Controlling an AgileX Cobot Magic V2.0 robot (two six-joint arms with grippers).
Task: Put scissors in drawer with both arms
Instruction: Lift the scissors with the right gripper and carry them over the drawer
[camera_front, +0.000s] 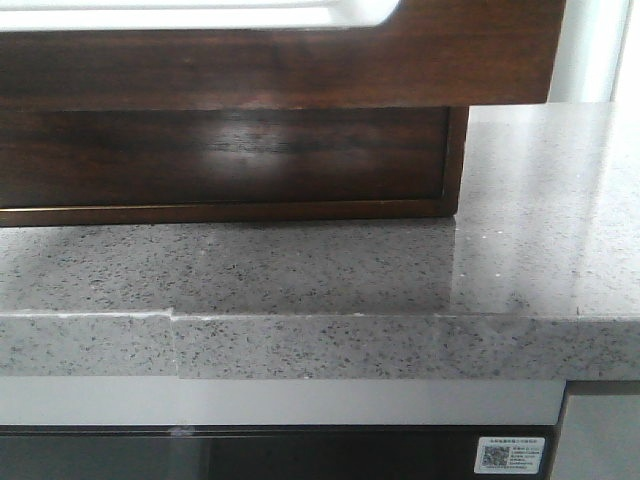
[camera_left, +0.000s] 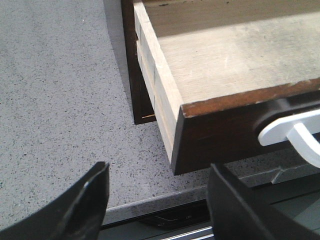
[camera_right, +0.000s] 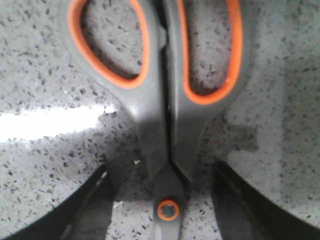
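The scissors (camera_right: 160, 115), grey with orange-lined handle loops and an orange pivot ring (camera_right: 168, 210), lie flat on the speckled grey counter in the right wrist view. My right gripper (camera_right: 162, 200) is open, one finger on each side of the scissors near the pivot, not touching them. The drawer (camera_front: 300, 70), dark brown with a white handle on its front, stands pulled out over the counter. In the left wrist view its pale wooden inside (camera_left: 225, 60) is empty. My left gripper (camera_left: 157, 200) is open and empty, just off the drawer's front corner. Neither gripper shows in the front view.
A second dark brown drawer front (camera_front: 220, 155) sits closed below the open one. The grey stone counter (camera_front: 350, 270) ends in a front edge (camera_front: 350, 345). Below it is a dark panel with a QR sticker (camera_front: 512, 455). A white handle piece (camera_left: 295, 130) shows at the drawer front.
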